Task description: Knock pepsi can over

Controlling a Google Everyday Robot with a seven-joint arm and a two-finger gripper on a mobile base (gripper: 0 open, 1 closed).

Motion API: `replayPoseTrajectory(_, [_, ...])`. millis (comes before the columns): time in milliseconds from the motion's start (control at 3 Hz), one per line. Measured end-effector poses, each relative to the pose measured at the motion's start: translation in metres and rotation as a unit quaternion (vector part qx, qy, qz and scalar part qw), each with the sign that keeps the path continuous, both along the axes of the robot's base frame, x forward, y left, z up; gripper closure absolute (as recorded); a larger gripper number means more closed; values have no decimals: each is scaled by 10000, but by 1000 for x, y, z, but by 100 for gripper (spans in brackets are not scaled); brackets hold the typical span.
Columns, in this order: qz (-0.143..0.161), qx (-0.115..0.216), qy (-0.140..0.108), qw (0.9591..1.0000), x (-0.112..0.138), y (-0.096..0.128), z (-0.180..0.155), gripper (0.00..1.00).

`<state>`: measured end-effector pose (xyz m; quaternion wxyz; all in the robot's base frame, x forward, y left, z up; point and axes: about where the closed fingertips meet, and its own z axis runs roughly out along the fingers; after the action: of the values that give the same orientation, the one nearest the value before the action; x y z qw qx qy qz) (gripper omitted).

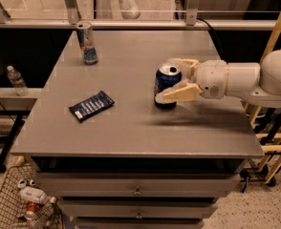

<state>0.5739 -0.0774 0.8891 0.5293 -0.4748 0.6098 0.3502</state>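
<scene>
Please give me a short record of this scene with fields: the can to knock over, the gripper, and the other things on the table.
target: pepsi can, standing upright, right of the table's middle
task state: not yet knocked over
gripper: reaches in from the right at can height
fingers: open, one in front of the can, one behind it
other can: slim silver-and-blue can, upright, far left part
packet: dark blue snack packet, lying flat, left front
surface: grey table
</scene>
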Motion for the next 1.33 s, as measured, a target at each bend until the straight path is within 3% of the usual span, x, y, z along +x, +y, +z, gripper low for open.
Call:
replayPoseTrajectory(667, [23,18,17,10000,-1,4,0,65])
replayPoseTrajectory(1000, [-142,-265,-121,9995,1,-15,7,88])
replayPoseTrajectory(1333, [-256,-1286,-483,9902,2,-43,15,100])
